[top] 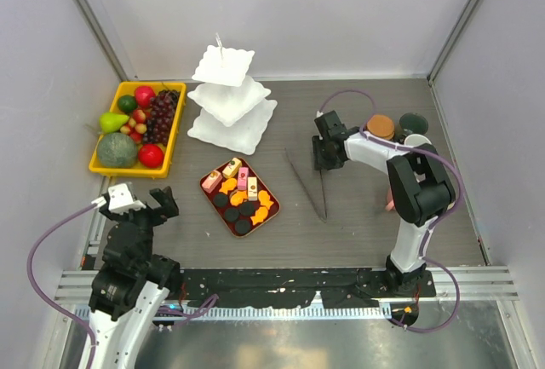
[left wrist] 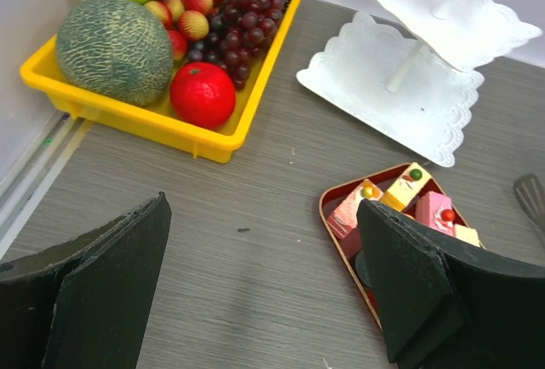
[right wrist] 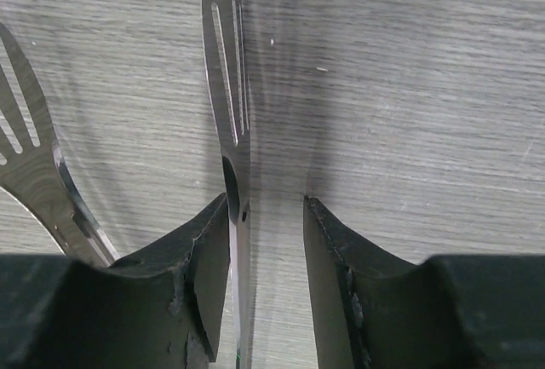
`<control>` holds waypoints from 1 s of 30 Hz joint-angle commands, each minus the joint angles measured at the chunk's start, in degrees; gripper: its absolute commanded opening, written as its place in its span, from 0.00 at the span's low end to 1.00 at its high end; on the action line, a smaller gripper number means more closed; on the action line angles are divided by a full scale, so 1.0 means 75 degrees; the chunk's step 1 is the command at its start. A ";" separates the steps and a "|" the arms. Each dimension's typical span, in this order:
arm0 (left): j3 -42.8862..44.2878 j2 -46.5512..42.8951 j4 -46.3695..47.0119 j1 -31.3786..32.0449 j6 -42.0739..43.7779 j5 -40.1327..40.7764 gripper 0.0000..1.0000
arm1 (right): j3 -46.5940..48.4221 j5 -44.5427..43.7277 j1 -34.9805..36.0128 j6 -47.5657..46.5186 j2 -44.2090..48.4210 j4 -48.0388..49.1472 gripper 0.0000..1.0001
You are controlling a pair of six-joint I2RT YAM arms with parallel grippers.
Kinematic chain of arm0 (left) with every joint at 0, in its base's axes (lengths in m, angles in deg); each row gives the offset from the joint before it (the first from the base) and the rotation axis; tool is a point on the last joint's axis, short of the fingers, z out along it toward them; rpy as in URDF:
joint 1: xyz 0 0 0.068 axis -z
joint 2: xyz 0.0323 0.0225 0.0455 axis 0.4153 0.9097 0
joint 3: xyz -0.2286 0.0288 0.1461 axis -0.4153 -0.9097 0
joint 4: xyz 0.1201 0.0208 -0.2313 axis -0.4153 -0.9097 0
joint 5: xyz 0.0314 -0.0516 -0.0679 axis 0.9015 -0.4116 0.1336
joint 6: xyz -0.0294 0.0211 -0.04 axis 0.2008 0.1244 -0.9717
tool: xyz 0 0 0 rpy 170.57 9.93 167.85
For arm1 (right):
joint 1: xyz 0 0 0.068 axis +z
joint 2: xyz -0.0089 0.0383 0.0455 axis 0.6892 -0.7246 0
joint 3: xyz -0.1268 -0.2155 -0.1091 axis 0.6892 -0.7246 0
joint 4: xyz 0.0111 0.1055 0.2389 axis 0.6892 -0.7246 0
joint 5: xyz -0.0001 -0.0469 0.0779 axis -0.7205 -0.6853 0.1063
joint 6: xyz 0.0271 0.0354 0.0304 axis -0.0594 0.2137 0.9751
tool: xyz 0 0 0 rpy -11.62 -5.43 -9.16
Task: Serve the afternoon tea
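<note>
The white three-tier stand (top: pixel 230 100) (left wrist: pixel 409 88) stands at the back, left of centre. In front of it a red tray (top: pixel 266 213) (left wrist: pixel 336 194) holds orange, black and pink/cream pastries. Brown coasters (top: pixel 381 126), a green mug (top: pixel 414 122) and a pale mug (top: pixel 417 141) sit at the back right. My right gripper (top: pixel 326 163) (right wrist: pixel 266 200) is down over the far end of the metal tongs (top: pixel 308 183). One tong arm (right wrist: pixel 228 71) lies between the jaws against the left finger, with a gap to the right finger. My left gripper (top: pixel 140 203) (left wrist: pixel 264 284) is wide open above bare table.
A yellow tray (top: pixel 139 169) (left wrist: pixel 145 122) of fruit sits at the back left by the wall. The tongs' second arm (right wrist: pixel 30 147) lies outside the right gripper's left finger. Walls close the table on the left, right and back.
</note>
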 commanded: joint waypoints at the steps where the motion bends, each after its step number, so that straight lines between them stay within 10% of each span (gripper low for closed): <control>1: 0.0391 -0.0427 0.0062 0.0000 0.0130 -0.0723 0.99 | 0.0316 0.0024 0.0005 0.0128 -0.0193 0.0356 0.43; 11: 0.0356 -0.0098 -0.0044 0.0000 -0.0491 -0.1673 0.99 | -0.0327 0.0540 0.0005 0.0350 0.0367 0.0930 0.11; 30: 0.0415 0.2759 0.3175 0.0035 -0.2001 -0.7132 0.99 | -0.3666 0.3445 0.0016 0.3863 0.4563 0.5369 0.05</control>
